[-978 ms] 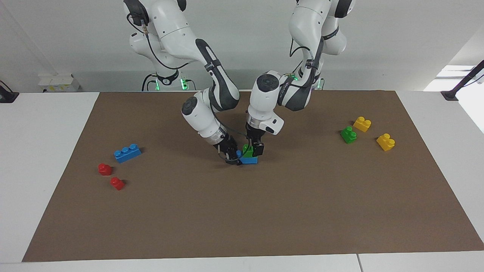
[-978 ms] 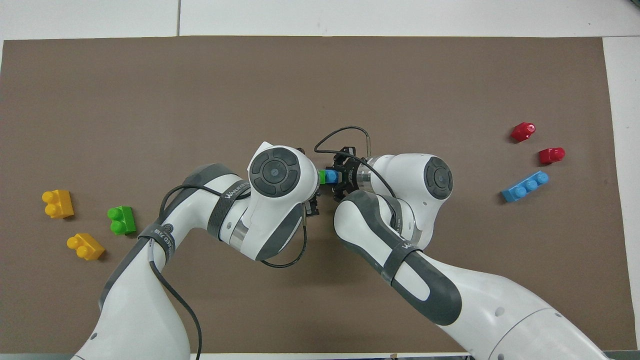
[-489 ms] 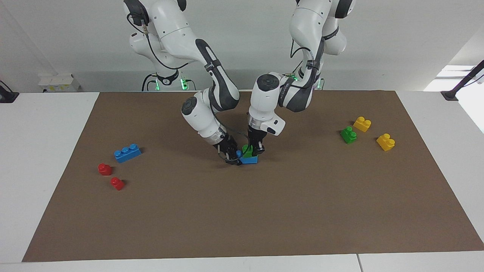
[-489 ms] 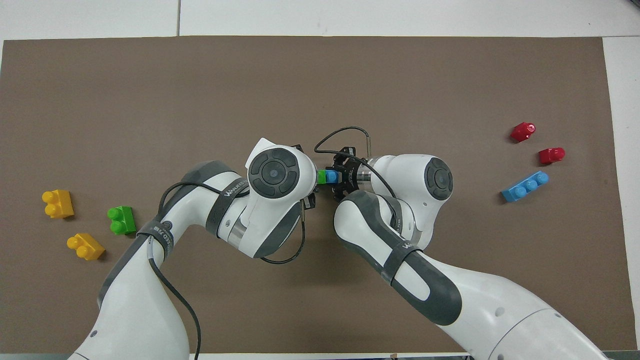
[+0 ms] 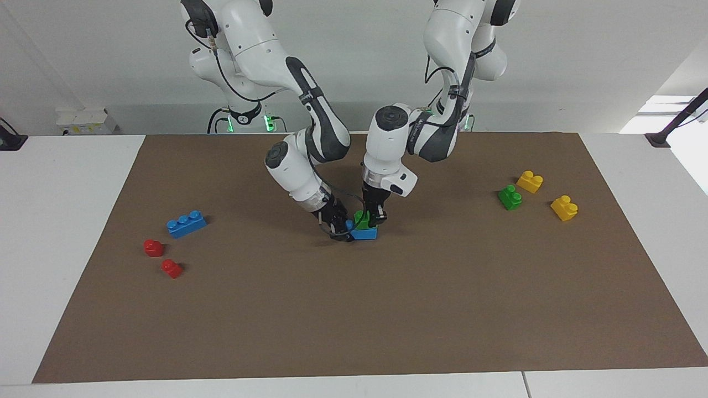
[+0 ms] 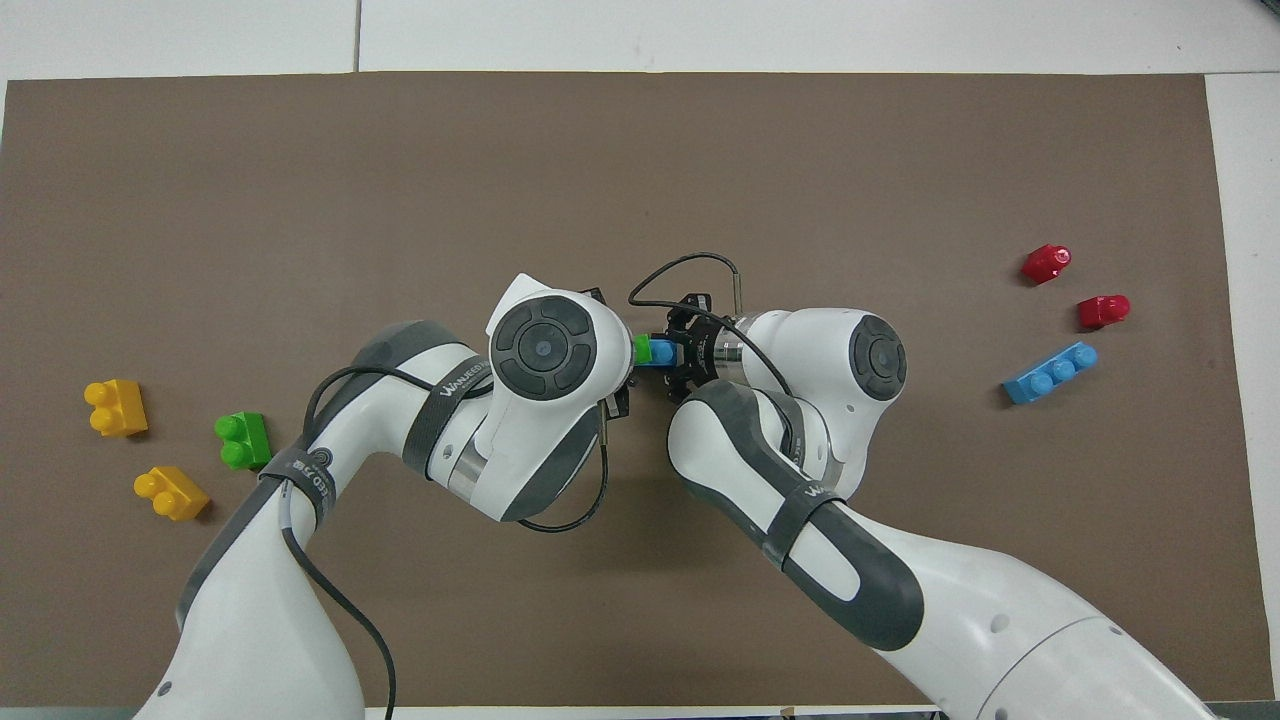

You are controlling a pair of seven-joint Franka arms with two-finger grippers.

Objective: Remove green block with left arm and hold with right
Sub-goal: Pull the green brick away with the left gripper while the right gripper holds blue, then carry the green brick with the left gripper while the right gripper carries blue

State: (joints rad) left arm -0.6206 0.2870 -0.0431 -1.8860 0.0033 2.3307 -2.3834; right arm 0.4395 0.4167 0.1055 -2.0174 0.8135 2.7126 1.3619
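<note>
Centrally on the brown matte mat (image 5: 354, 309) that covers the white counter (image 5: 66, 221), the green block (image 5: 362, 220) sits pressed onto a blue brick (image 5: 365, 233), both of glossy moulded plastic with round studs. Going across the facing view from the right arm's end: two small red rounded pieces (image 5: 154, 247) (image 5: 171, 268) lie near the mat's edge, with a blue three-stud brick (image 5: 186, 224) just beside them and a little nearer to the robots. Next comes the right gripper (image 5: 338, 228), low at the blue base brick's end, its black fingers closed around that brick. Beside it, the left gripper (image 5: 371, 216) points straight down with its fingers clamped on the green block, which remains seated on the blue one. Both arms are smooth white shells with dark grey joint bands. Toward the left arm's end of the counter sit a darker green two-stud brick (image 5: 510, 197) and two yellow two-stud bricks (image 5: 529, 181) (image 5: 564, 208), all apart from one another. In the overhead view, only a sliver of green (image 6: 643, 349) and blue (image 6: 661, 352) shows between the two wrists.
</note>
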